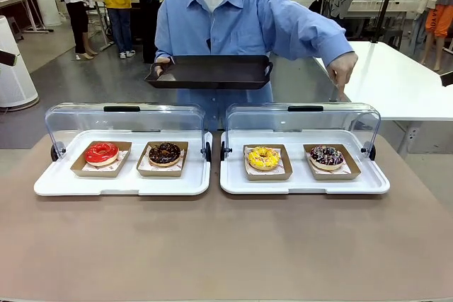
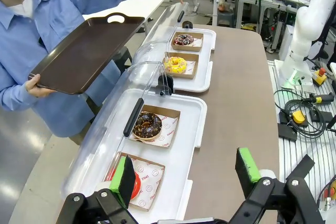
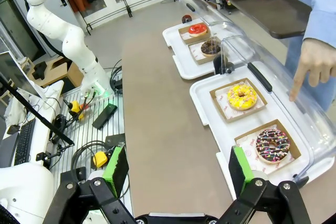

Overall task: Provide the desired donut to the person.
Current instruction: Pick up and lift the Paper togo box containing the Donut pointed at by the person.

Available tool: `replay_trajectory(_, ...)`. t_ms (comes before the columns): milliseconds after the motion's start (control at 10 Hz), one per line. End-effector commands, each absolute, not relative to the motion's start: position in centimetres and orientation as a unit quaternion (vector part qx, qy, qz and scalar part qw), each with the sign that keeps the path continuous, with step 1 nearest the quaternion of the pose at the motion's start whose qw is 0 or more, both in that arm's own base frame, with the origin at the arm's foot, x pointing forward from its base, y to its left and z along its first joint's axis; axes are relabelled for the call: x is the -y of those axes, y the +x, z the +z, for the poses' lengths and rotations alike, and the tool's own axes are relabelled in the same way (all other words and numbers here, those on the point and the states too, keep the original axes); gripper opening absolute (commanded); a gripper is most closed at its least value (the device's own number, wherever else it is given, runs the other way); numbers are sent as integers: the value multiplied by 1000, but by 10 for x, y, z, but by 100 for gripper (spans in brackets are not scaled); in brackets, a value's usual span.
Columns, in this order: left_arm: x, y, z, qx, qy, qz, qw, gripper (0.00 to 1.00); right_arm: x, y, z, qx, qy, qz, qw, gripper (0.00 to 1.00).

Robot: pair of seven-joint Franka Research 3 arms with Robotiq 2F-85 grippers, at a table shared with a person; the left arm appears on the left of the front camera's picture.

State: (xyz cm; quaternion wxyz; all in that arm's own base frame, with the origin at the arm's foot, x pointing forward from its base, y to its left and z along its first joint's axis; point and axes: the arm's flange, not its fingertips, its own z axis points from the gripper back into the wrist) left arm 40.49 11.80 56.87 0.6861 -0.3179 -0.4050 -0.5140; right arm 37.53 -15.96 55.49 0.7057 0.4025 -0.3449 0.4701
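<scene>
Four donuts lie in paper trays in two white cases: red (image 1: 101,153), chocolate (image 1: 164,153), yellow (image 1: 263,158) and chocolate with sprinkles (image 1: 326,155). The person (image 1: 233,19) stands at the far side with a dark serving tray (image 1: 209,72) in one hand. Their other hand (image 1: 342,74) points a finger down over the right case's lid, behind the sprinkled donut (image 3: 272,145). My left gripper (image 2: 186,174) hangs open high up, off to the left of the cases. At the right end, my right gripper (image 3: 178,169) is open, high up and well away from the sprinkled donut.
Both cases (image 1: 120,183) (image 1: 304,185) have clear lids (image 1: 124,118) swung up at the back. The brown table (image 1: 226,245) in front of them is bare. Cables and controllers lie on the side benches (image 3: 100,124). Other people stand far behind.
</scene>
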Motion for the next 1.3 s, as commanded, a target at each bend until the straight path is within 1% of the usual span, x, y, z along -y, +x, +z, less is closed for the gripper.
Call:
replay_trajectory(0, -118, 405, 570, 405, -317, -515, 686, 100, 159, 376, 555, 345, 404, 470, 704, 100)
replay_trajectory(300, -118, 405, 570, 405, -317, -515, 686, 100, 160, 375, 555, 345, 403, 470, 706, 100)
replay_trajectory(400, -118, 405, 570, 405, -317, -515, 686, 100, 136, 373, 561, 290, 352, 525, 719, 100)
replay_trajectory(600, -118, 405, 570, 405, -317, -515, 686, 100, 90, 376, 563, 197, 286, 584, 734, 100)
replay_trajectory(800, -118, 405, 570, 405, -317, -515, 686, 100, 55, 387, 546, 165, 222, 612, 741, 100)
replay_trajectory(1000, -118, 405, 570, 405, -317, -515, 686, 100, 25, 396, 522, 149, 172, 638, 736, 100)
replay_trajectory(1200, -118, 405, 570, 405, -317, -515, 686, 100, -1, 409, 489, 127, 97, 666, 729, 100)
